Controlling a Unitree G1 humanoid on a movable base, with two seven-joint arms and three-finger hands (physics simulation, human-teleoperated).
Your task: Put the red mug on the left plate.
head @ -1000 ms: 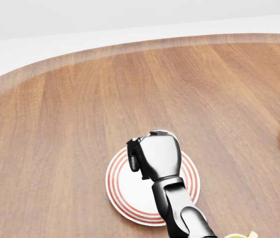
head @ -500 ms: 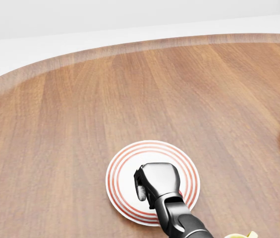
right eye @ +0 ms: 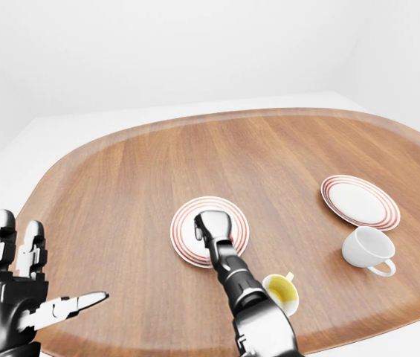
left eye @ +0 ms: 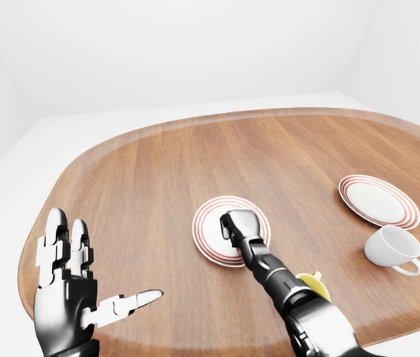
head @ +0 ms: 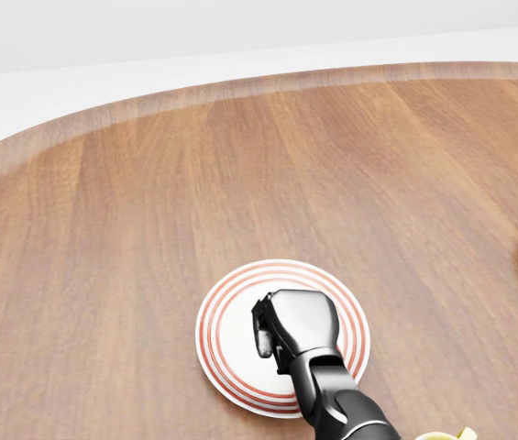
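Red mug only partly visible under right hand; right hand (head: pixel 295 332) curled into fist over left plate (head: pixel 226 312), and whether mug sits inside cannot tell. Judgement: lower straight to plate centre, release only once settled. Right arm reaches up from bottom edge. Left hand (left eye: pixel 68 297) idle at lower left, fingers spread, holding nothing.

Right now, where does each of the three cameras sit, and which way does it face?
Head view: on the head, angled down at the round wooden table and the red-ringed white left plate; the right hand shows.
Left-eye view: on the head, wider; adds the open left hand, the red-ringed right plate, white cup and yellow cup.
Right-eye view: nearly the same scene, shifted.
All three share the left plate and right hand.
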